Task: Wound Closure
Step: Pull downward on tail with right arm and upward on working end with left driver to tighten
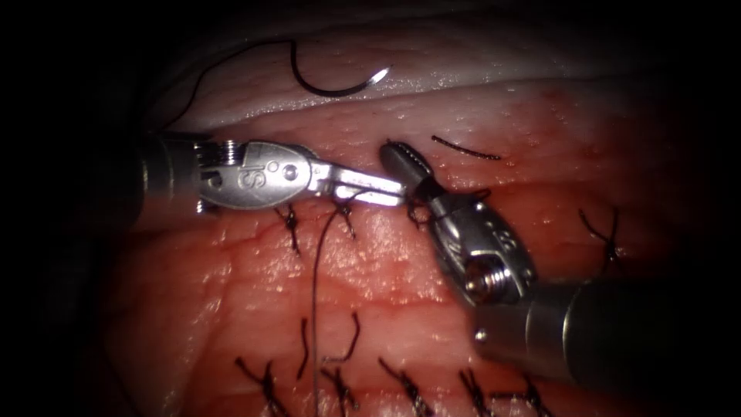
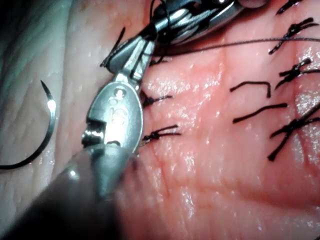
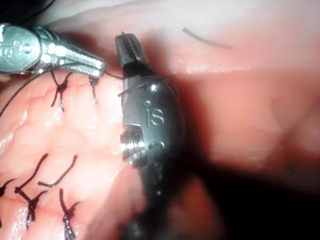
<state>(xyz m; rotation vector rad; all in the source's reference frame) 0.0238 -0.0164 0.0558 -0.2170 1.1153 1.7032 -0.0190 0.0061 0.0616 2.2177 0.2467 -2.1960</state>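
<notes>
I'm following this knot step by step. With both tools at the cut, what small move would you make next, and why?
Probably draw the two tools gently apart to snug the thread. The left tool looks shut on the thread beside the cut, the right tool looks shut with thread wrapped round it. The needle lies free on the pale tissue, outside it, held by neither.

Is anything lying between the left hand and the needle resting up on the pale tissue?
Nothing visible lies between them. The needle rests free on the pale upper tissue, outside any bite; bare tissue separates it from the left hand, whose jaws are shut on the thread.
</notes>
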